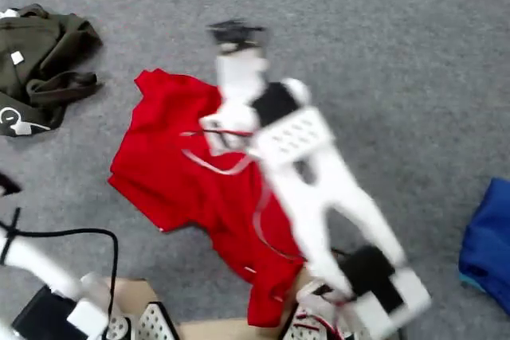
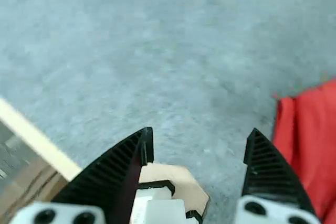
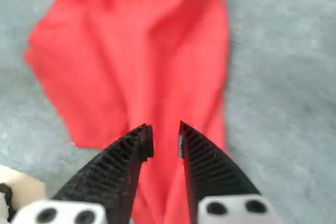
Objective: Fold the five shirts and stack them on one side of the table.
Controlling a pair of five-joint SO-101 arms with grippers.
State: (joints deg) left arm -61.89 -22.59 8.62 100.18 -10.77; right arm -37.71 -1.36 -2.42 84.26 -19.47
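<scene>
A red shirt [image 1: 187, 169] lies spread and rumpled in the middle of the grey table [image 1: 382, 61]. My right arm stretches from the front edge across the shirt, with my right gripper [image 1: 235, 33] raised above the shirt's far end. In the right wrist view the right gripper [image 3: 165, 132] hangs over the red shirt [image 3: 136, 51], its jaws almost together and holding nothing I can see. My left gripper [image 2: 199, 135] stands open over bare grey table, with the red shirt's edge [image 2: 310, 129] off to one side. The left arm [image 1: 36, 264] sits at the front left corner.
A dark olive shirt [image 1: 44, 61] lies crumpled at the back left. A blue shirt [image 1: 490, 244] rests at the right edge. A cardboard sheet [image 1: 211, 328] lies along the front edge between the arm bases. A black cable [image 1: 80, 232] loops at the front left.
</scene>
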